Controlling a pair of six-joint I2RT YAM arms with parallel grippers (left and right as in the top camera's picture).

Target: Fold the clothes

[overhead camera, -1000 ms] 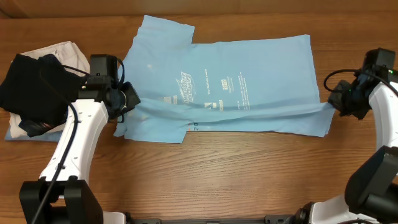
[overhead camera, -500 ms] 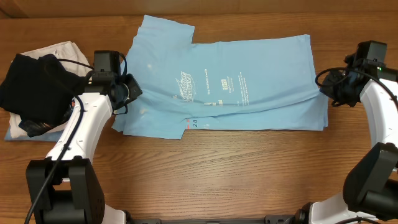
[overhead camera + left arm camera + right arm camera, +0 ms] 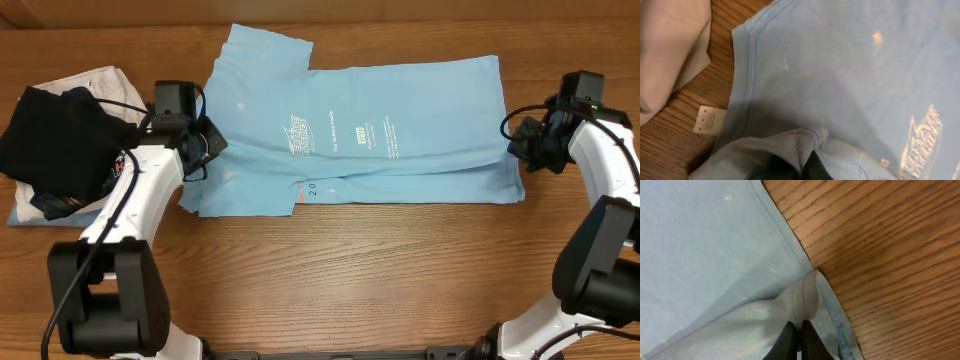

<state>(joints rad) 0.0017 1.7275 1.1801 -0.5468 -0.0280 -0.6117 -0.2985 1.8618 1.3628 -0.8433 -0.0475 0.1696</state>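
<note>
The light sky-blue T-shirt (image 3: 370, 130) lies spread across the table, its near long edge folded up over the lettering. My left gripper (image 3: 203, 152) is shut on the shirt's left edge; the left wrist view shows the hem bunched between the fingers (image 3: 807, 162), a small white tag (image 3: 710, 120) beside it. My right gripper (image 3: 517, 150) is shut on the shirt's right edge; the right wrist view shows the hem pinched between the fingers (image 3: 799, 337), over the shirt's lower layer (image 3: 705, 245).
A black garment (image 3: 55, 140) lies on a beige folded garment (image 3: 105, 85) at the far left, close behind my left arm. The beige cloth also shows in the left wrist view (image 3: 670, 50). Bare wooden table (image 3: 380, 270) stretches along the near side.
Both grippers have carried the shirt's near edge away from the near side, laying it over the shirt. The fold has flattened and the shirt looks narrower.
</note>
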